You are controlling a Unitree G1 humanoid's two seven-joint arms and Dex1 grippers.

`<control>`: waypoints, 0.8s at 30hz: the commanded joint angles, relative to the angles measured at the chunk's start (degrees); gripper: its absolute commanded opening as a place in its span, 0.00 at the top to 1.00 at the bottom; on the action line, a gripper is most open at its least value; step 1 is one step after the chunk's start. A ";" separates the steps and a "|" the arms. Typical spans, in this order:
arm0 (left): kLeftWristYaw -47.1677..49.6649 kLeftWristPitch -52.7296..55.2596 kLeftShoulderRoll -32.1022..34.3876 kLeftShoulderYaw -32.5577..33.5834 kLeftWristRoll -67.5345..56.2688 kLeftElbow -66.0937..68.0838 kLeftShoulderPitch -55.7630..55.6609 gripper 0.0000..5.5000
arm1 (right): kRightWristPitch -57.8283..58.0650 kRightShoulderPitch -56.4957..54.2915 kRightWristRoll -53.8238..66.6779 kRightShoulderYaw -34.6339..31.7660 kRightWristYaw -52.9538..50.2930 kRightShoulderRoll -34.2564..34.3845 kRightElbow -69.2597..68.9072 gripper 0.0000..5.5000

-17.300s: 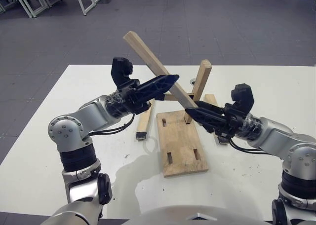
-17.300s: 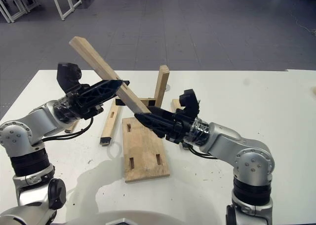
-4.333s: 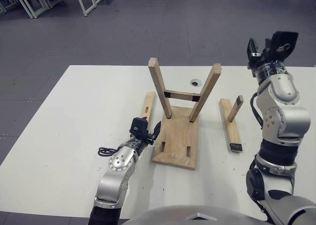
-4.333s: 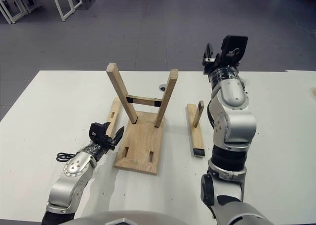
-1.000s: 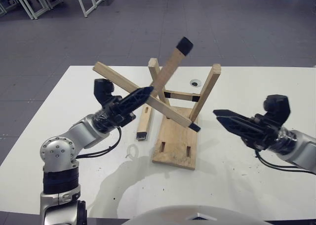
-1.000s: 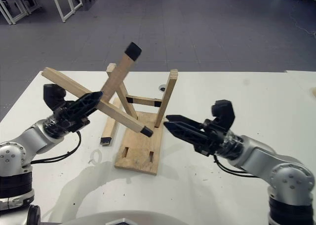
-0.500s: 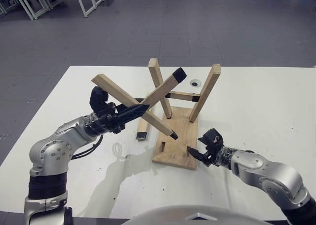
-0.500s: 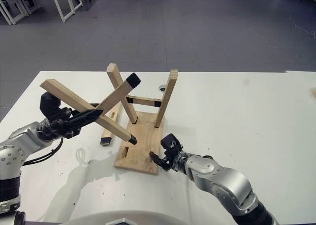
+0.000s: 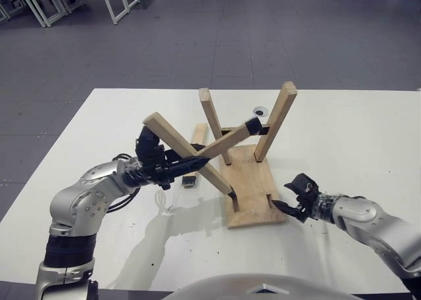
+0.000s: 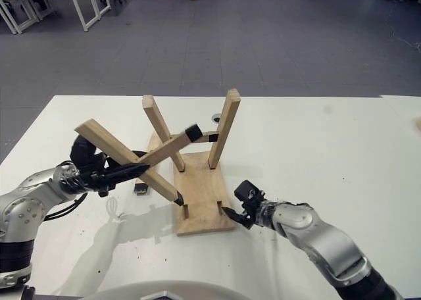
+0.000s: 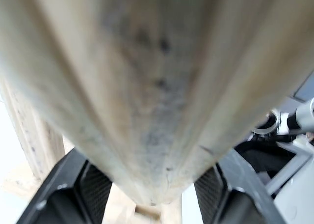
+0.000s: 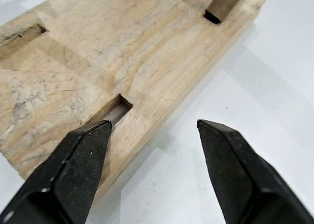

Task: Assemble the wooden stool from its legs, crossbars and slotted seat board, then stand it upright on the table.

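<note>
Pinching a loose leg frame (image 9: 172, 137) aslant, the left end effector (image 9: 199, 160) aims its lower foot at a near slot of the seat board (image 9: 253, 181) lying mid-counter (image 9: 362, 135), while the right end effector (image 12: 153, 126), spread, straddles the board's right edge, apparently steadying it.

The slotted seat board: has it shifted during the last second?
Yes. The slotted seat board has turned: its near end swung toward the robot's right, judged against the table's round hole.
</note>
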 commanded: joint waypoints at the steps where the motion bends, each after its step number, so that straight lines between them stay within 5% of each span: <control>1: 0.19 -3.45 -1.60 -3.84 4.57 -2.30 1.03 0.63 | 1.56 -0.36 -3.09 0.31 1.38 -0.17 3.00 0.42; 9: 5.80 -8.49 -7.45 -8.75 11.16 -3.42 6.75 0.63 | 2.95 0.05 -4.99 -0.24 1.49 2.82 1.88 0.42; 18: -5.34 -21.49 3.46 -18.54 27.68 2.45 1.97 0.63 | 3.50 0.33 -6.10 -1.60 1.44 5.27 1.66 0.42; 24: 2.46 -17.11 5.89 -22.86 34.96 -0.13 -1.99 0.63 | 4.04 1.63 -6.67 -1.83 0.54 7.16 0.52 0.42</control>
